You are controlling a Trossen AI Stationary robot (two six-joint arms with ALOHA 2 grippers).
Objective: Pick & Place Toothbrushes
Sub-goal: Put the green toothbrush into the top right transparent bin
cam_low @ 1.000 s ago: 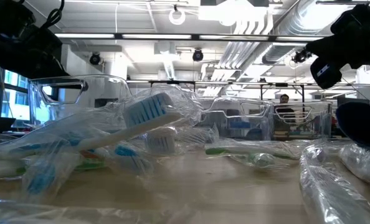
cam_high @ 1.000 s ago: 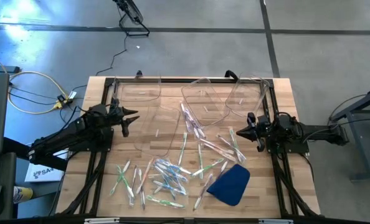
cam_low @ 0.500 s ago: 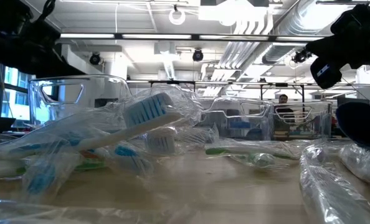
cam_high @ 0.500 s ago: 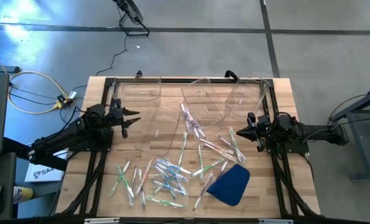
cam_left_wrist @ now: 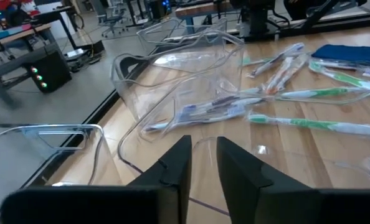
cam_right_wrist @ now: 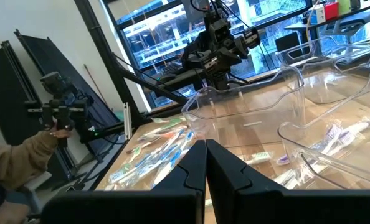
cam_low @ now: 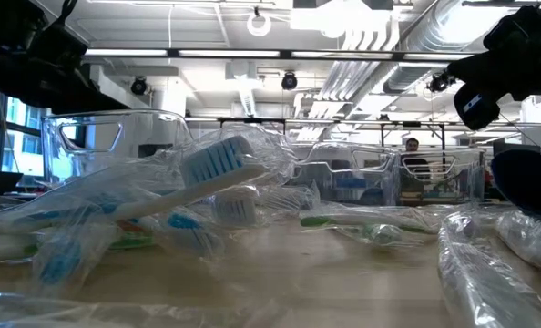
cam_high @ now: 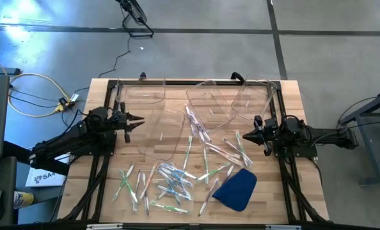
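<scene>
Seen from straight above, lays out the whole tabletop (cam_high: 292,102): left gripper (cam_high: 139,120) hovering over the left side beside a clear bin (cam_high: 167,131), right gripper (cam_high: 241,136) over the right side near another clear bin (cam_high: 210,105), both well above the wood and holding nothing. Scattered across the near half, most of the toothbrushes (cam_high: 167,182) in their clear wrappers, with a few more lying in and beside the middle bin, and a blue cloth (cam_high: 236,189) at the near right.

From tabletop height, hides that layout but brings one wrapped toothbrush with a blue and white head (cam_low: 218,164) up close, propped on the pile, and shows a person (cam_low: 412,144) far off in the room behind. Gives only dark parts of both arms at the upper corners.

Through the left wrist, settles what the overhead cannot: fingers (cam_left_wrist: 175,165) narrowly apart, a slim gap between them, empty, pointed over a bin rim toward toothbrushes (cam_left_wrist: 309,93) lying on the wood and the cloth (cam_left_wrist: 353,53) beyond.

Through the right wrist, shows fingers (cam_right_wrist: 194,165) pressed together with nothing between, the left arm (cam_right_wrist: 219,53) across the bins, toothbrushes (cam_right_wrist: 157,152) spread beyond, and alone catches a sleeved hand (cam_right_wrist: 45,146) gripping a dark handheld device at the table's edge.
</scene>
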